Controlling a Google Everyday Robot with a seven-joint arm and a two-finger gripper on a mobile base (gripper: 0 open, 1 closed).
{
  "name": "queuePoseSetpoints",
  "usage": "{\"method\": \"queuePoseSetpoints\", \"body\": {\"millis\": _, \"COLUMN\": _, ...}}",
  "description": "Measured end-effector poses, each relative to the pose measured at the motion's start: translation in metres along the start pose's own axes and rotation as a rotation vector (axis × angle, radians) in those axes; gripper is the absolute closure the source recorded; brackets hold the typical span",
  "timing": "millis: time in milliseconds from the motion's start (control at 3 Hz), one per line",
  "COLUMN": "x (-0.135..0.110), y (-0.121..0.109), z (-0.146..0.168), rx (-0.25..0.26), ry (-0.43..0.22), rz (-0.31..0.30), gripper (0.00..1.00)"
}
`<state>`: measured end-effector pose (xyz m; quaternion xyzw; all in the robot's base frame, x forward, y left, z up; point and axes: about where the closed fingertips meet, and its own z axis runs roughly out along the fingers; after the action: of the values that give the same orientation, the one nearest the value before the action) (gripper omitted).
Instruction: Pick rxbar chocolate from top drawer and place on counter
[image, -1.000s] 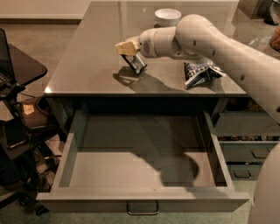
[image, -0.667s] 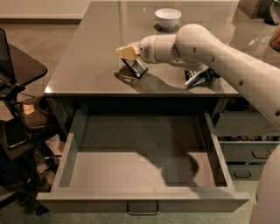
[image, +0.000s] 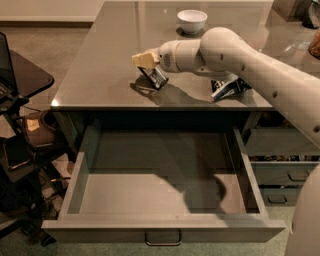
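I see my gripper (image: 146, 60) over the large glossy grey-brown counter (image: 100, 65), a little lower than a second ago, its tan fingers (image: 145, 58) opening at the top edge of the small flat black-wrapped rxbar chocolate (image: 154, 78). The bar hangs tilted straight below the fingers, and its lower end, which was off the surface earlier, now meets the counter. The wide shallow grey top drawer (image: 75, 185) stands open below, unchanged, and the blue-and-white chip bag (image: 227, 89) lies well off to the right of the fingers.
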<state>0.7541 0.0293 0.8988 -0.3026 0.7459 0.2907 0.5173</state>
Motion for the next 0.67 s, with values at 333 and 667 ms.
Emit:
{"method": "queuePoseSetpoints", "body": {"millis": 333, "x": 0.0, "y": 0.0, "z": 0.0, "rx": 0.0, "ry": 0.0, "rz": 0.0, "gripper": 0.35}}
{"method": "queuePoseSetpoints", "body": {"millis": 667, "x": 0.0, "y": 0.0, "z": 0.0, "rx": 0.0, "ry": 0.0, "rz": 0.0, "gripper": 0.12}}
